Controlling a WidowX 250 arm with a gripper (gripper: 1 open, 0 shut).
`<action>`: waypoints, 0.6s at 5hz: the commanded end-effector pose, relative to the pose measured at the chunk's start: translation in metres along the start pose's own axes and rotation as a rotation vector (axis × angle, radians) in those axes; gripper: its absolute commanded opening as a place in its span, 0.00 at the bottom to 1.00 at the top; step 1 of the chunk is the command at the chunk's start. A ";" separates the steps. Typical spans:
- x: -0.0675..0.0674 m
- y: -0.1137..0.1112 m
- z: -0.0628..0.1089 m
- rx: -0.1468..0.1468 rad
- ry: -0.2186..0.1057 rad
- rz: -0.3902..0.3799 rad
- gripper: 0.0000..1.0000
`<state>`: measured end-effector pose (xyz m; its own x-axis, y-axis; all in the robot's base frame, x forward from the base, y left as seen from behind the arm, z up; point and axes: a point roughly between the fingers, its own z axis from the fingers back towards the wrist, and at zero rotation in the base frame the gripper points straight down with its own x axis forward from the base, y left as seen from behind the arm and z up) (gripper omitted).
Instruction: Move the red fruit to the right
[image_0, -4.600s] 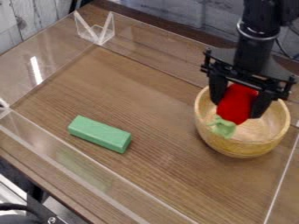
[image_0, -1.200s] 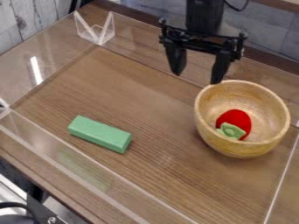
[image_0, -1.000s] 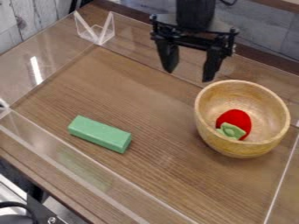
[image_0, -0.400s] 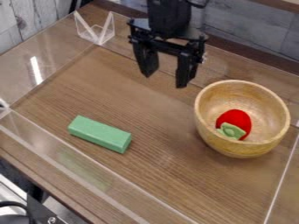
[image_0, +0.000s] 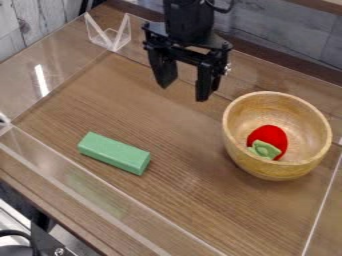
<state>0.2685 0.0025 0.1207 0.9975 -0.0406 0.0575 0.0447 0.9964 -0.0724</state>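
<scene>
Nearest me, a green block (image_0: 112, 153) lies flat at lower left on the wooden table (image_0: 187, 190). At right, I see the red fruit (image_0: 266, 139) sitting inside the wooden bowl (image_0: 310, 156). Farther back, top centre, my gripper (image_0: 185, 86) hangs spread wide, holding nothing.

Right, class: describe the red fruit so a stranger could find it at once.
Start at the wooden bowl on the table's right side. The red fruit lies inside it: small, bright red, with a green leafy cap, unlike the flat green block out on the tabletop.
</scene>
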 end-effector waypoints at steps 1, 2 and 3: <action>0.004 -0.001 0.013 0.024 -0.066 -0.013 1.00; 0.005 -0.002 0.011 0.031 -0.072 -0.013 1.00; 0.003 -0.006 0.002 0.023 -0.047 -0.002 1.00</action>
<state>0.2683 -0.0029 0.1153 0.9970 -0.0362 0.0684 0.0398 0.9978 -0.0529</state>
